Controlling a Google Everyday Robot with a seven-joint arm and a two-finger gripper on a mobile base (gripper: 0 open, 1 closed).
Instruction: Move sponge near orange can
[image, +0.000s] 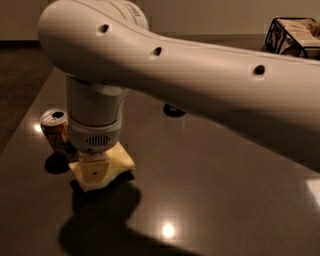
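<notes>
The pale yellow sponge (123, 161) is at the table's left, right beside the orange can (54, 131), which stands upright just to its left. My gripper (96, 172) points straight down and is opening around the sponge, at or just above the table surface. The wrist covers the middle of the sponge and part of the can's right side. The big white arm fills the upper half of the view.
The dark glossy table (215, 195) stretches right and towards the camera. The base of a dark can (174, 111) shows behind the arm at the centre. A black wire basket (295, 37) stands at the far right.
</notes>
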